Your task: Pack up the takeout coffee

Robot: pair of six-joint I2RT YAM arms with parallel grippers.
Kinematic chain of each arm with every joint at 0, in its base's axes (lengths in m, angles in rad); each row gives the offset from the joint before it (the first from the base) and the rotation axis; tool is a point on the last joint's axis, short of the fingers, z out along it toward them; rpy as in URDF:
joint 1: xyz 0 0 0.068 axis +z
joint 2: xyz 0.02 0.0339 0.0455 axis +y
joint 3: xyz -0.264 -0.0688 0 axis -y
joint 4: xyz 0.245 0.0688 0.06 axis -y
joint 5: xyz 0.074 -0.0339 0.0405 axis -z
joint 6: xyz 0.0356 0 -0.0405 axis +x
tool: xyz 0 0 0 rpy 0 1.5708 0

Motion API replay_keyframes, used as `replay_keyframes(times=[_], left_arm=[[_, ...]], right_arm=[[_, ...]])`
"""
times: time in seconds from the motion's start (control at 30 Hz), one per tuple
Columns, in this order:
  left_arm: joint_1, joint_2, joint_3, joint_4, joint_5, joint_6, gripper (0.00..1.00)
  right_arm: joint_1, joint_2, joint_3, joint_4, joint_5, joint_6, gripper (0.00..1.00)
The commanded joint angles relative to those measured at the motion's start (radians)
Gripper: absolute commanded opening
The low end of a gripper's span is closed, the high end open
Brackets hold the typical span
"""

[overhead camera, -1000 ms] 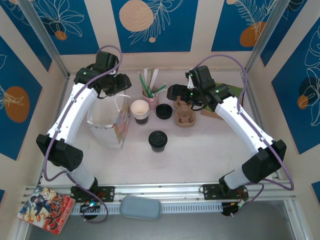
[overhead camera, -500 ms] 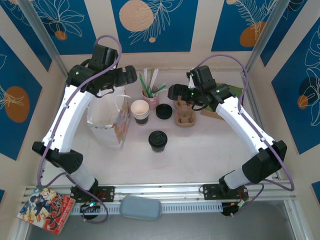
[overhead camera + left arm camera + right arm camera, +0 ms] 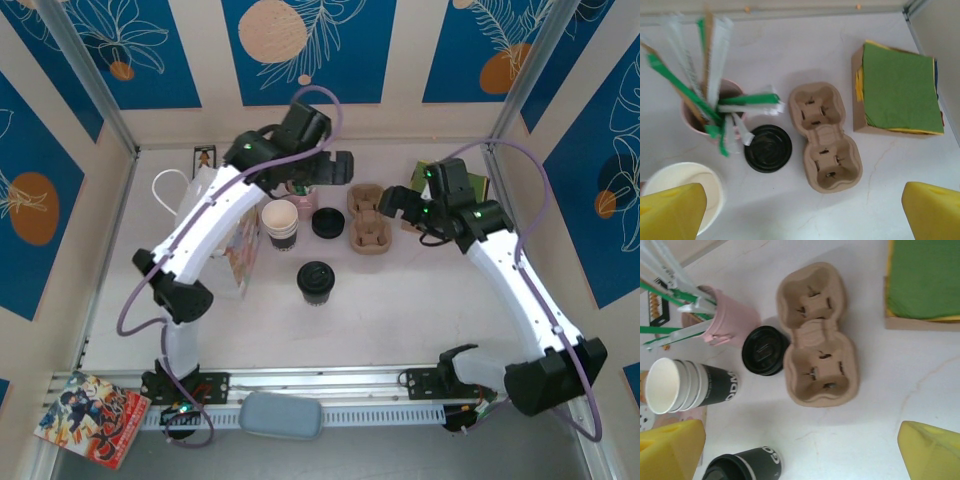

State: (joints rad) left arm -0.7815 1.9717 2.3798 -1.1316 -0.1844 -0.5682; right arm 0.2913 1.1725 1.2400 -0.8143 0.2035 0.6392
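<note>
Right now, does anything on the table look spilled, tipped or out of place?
Nothing spilled or tipped. The takeout coffee stands upright with its lid on. One oddity: a loose black lid lies flat on the table between the pink straw cup and the empty cup carrier, on no cup.

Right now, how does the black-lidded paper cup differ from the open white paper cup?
The black-lidded paper cup is capped and single; the open white paper cup shows its cream inside and looks nested in a stack, farther back. Both stand upright, with dark bands.
</note>
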Motion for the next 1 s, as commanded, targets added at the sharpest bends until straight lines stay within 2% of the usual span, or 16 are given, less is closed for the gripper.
replay_keyframes(times=[0.0, 0.1, 0.2, 0.3, 0.37, 0.73, 0.97], left_arm=[[-0.034, 0.05, 0.033, 0.059, 0.037, -0.042, 1.0], [-0.051, 0.098, 0.034, 0.098, 0.074, -0.081, 1.0], [-0.066, 0.14, 0.036, 0.13, 0.101, -0.115, 1.0], [-0.081, 0.173, 0.046, 0.143, 0.113, -0.13, 1.0], [-0.084, 0.183, 0.046, 0.139, 0.115, -0.134, 1.0], [-0.091, 0.178, 0.044, 0.097, 0.103, -0.126, 1.0], [-0.084, 0.177, 0.045, 0.092, 0.102, -0.121, 1.0]], right_arm=[[-0.04, -0.075, -0.077, -0.02, 0.01, 0.01, 0.99], [-0.079, -0.09, -0.146, 0.017, -0.045, -0.017, 0.99], [-0.126, -0.059, -0.229, 0.103, -0.133, -0.026, 0.91], [-0.181, 0.022, -0.278, 0.203, -0.305, -0.009, 0.7], [-0.183, 0.092, -0.281, 0.252, -0.344, -0.006, 0.59], [-0.119, 0.493, -0.105, 0.213, -0.243, -0.042, 0.58], [-0.068, 0.494, -0.144, 0.204, -0.216, -0.022, 0.5]])
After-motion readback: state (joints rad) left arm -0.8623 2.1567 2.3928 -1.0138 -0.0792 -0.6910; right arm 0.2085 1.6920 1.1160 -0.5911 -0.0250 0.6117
